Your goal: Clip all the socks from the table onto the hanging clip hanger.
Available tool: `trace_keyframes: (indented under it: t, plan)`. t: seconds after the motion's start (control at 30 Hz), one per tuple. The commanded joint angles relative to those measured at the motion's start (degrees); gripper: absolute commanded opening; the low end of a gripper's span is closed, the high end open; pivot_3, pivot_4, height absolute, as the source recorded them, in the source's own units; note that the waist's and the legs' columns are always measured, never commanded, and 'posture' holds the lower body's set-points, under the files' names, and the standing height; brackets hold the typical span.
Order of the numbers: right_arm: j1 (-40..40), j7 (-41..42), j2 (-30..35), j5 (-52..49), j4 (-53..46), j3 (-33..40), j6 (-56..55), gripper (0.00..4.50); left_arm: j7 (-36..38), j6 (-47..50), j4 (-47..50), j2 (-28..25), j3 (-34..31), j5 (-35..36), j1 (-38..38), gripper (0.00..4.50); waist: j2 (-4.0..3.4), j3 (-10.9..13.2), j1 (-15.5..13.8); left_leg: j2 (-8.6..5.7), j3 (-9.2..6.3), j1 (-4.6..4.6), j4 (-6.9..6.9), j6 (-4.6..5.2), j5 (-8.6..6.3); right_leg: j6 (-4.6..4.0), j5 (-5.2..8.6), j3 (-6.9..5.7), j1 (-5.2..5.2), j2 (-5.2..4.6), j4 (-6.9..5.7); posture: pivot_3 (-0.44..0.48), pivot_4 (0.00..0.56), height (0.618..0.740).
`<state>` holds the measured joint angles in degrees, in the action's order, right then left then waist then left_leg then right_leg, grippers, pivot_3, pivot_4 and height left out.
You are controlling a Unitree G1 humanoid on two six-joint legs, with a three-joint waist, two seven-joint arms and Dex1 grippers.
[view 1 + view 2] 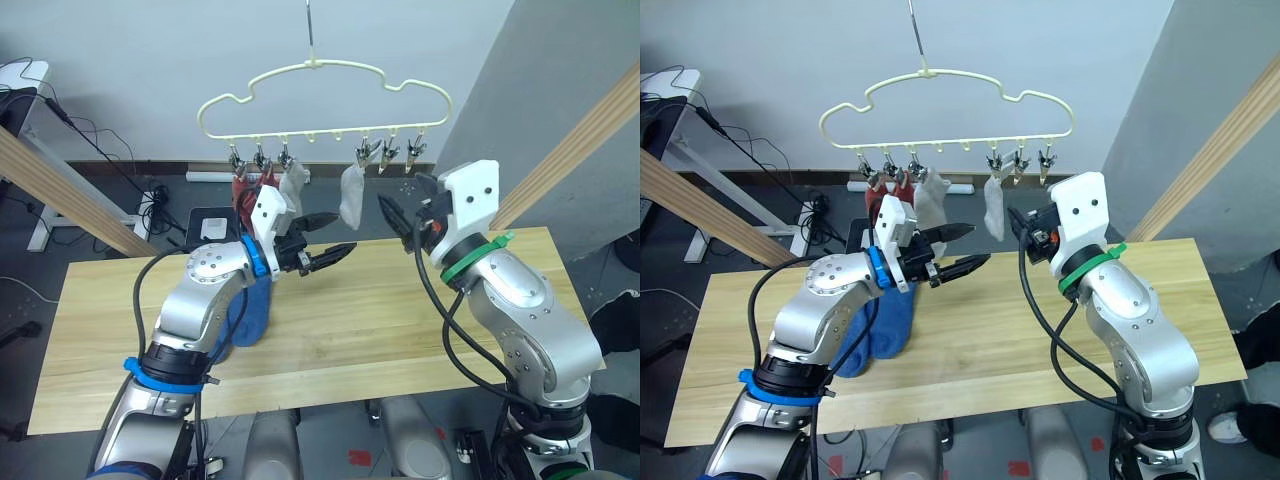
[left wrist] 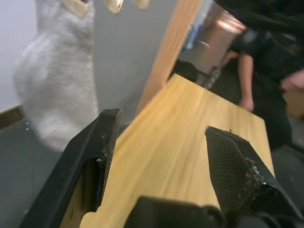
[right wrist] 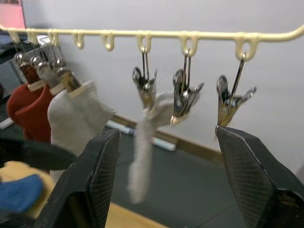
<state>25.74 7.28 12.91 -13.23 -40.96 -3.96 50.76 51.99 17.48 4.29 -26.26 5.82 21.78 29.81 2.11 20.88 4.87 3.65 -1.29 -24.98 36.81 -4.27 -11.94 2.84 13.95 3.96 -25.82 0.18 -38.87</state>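
Observation:
The pale yellow clip hanger hangs above the table's far edge. Its left clips hold two rust red socks and a light grey sock. A second grey sock hangs from a middle clip. Two right clips are empty. Blue socks lie in a heap on the table under my left forearm. My left gripper is open and empty, raised over the table just below the grey socks. Facing the empty clips from below, my right gripper is open with nothing in it.
Slanted wooden poles stand at the left and right of the table. Cables and a power strip lie on the floor behind. A person's arm shows beyond the table's far end.

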Motion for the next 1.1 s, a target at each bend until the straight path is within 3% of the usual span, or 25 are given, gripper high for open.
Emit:
trace_keyframes:
  t: [0.03,0.1,0.2,1.1]
  plan:
    - [0.25,-0.52,-0.68,1.07,-0.39,-0.45,-3.00,3.18,1.78,0.67,3.43,-0.95,-2.13,2.84,1.97,3.21,0.00,0.00,-0.05,0.00,0.00,-0.01,0.00,0.00,0.00,0.00,0.00,0.00,0.00,0.00,0.01,-0.126,0.334,0.740]
    - [0.56,-0.59,-1.20,1.48,0.37,-0.72,-3.59,2.81,2.39,0.98,3.67,-1.33,-2.53,3.47,2.49,3.22,0.00,0.00,-0.04,0.00,0.00,-0.01,-0.01,0.00,0.00,0.00,0.00,0.00,-0.01,0.00,0.01,-0.123,0.333,0.740]
    - [1.53,-0.89,-1.94,2.39,2.52,-1.28,-4.54,1.84,2.89,0.77,3.42,-1.81,-2.86,3.61,3.27,3.22,0.00,0.00,-0.05,0.01,0.00,-0.01,-0.02,0.00,0.00,0.00,0.00,0.01,-0.01,0.01,0.02,-0.116,0.329,0.740]
    - [11.38,-4.51,-8.55,7.03,20.65,0.66,-14.87,1.84,3.21,-1.34,1.69,-1.08,-1.79,1.85,6.34,3.22,0.00,0.00,-0.06,0.00,0.00,-0.03,0.00,0.00,0.00,-0.02,-0.01,0.00,-0.01,0.00,-0.01,-0.114,0.316,0.740]
